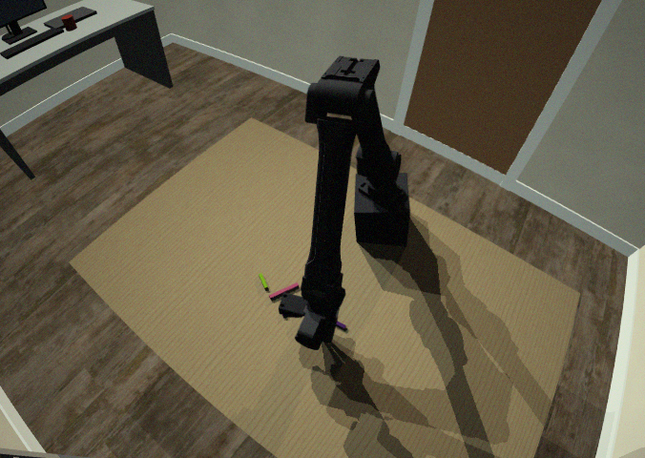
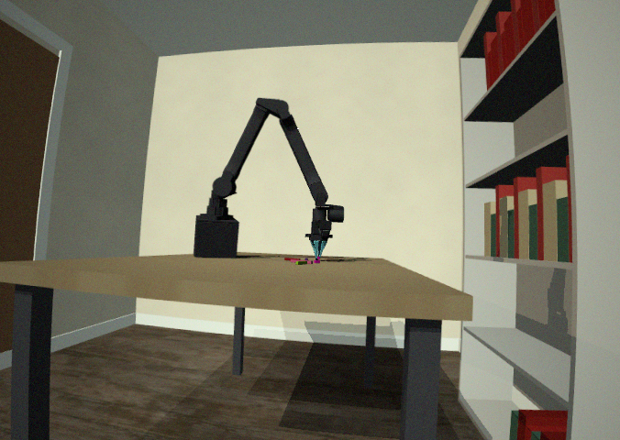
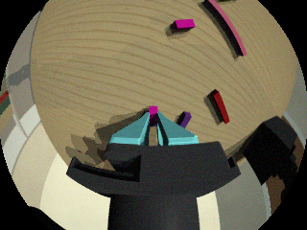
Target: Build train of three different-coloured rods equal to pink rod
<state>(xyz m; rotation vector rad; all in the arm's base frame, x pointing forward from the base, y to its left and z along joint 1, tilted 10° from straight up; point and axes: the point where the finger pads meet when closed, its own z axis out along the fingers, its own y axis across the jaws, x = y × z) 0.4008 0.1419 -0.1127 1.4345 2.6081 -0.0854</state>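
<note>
My gripper (image 3: 153,115) (image 2: 317,257) points down, shut on a short magenta rod (image 3: 153,109) (image 2: 316,260) at its fingertips, at or just above the table; which cannot be told. A purple rod (image 3: 185,118) (image 1: 341,325) lies close to the right of the fingers in the wrist view, partly hidden by them. A red rod (image 3: 222,107) lies farther right. A second magenta rod (image 3: 184,24) lies apart, near the top of the wrist view. The long pink rod (image 3: 232,27) (image 1: 283,291) lies beyond it. A lime rod (image 1: 263,281) (image 2: 301,262) lies near the pink rod's end.
The arm hides part of the table (image 1: 182,259) (image 2: 165,275) around the gripper in the top view. The arm's base (image 1: 381,221) (image 2: 215,236) stands on the table behind the rods. The shelf and desk stand away from the table.
</note>
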